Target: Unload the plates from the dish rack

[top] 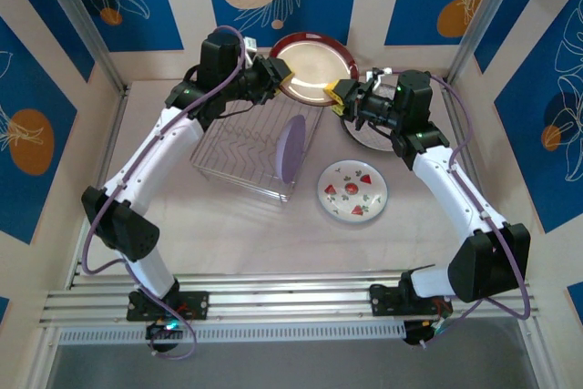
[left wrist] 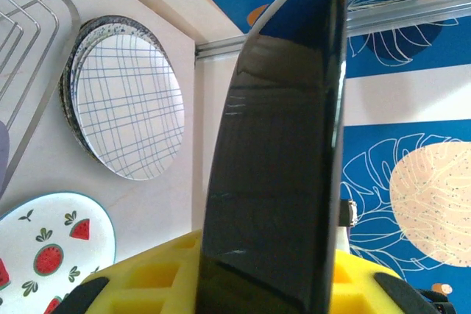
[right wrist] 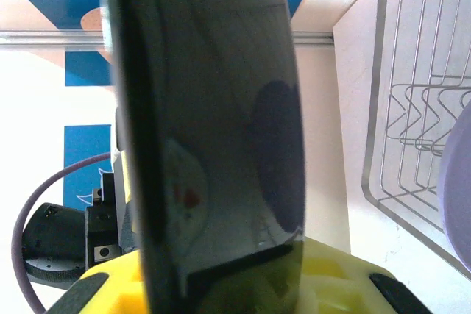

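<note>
Over the far edge of the table (top: 273,243), just beyond the dish rack (top: 232,148), we have the red-rimmed plate (top: 312,70) between the left gripper (top: 281,76) and right gripper (top: 339,94), each nipped narrowly onto an opposite rim; it looks stiff, slick and breakable, so deep rim grips seem safest.

Left arm (top: 159,143), right arm (top: 451,184) extended, jaws clamped

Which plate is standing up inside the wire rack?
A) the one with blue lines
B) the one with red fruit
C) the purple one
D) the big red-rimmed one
C: the lilac plate stands on edge in the dish rack; the fruit plate lies flat outside it, and the left gripper and right gripper hold the red-rimmed plate.
</note>
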`<act>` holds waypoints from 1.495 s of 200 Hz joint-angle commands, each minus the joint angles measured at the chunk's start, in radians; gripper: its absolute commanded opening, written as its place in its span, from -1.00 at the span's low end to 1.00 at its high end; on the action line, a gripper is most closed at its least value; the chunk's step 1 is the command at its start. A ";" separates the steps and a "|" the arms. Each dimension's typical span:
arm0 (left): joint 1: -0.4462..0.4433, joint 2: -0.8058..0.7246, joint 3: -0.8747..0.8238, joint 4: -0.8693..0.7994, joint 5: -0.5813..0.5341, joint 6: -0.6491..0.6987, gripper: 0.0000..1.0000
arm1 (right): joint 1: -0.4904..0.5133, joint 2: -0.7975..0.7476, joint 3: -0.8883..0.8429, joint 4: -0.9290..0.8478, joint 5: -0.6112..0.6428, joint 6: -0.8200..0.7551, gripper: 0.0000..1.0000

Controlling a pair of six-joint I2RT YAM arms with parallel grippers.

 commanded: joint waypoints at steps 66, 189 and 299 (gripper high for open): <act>0.001 -0.056 0.058 0.001 0.026 0.057 0.55 | -0.092 -0.157 0.052 -0.101 0.049 -0.140 -1.00; -0.002 -0.033 0.240 -0.363 -0.045 0.569 0.71 | -0.323 -0.507 -0.197 -0.598 -0.058 -0.415 -1.00; -0.006 -0.194 0.101 -0.492 -0.002 0.949 0.73 | -0.350 -0.601 -0.490 -0.681 -0.054 -0.531 -1.00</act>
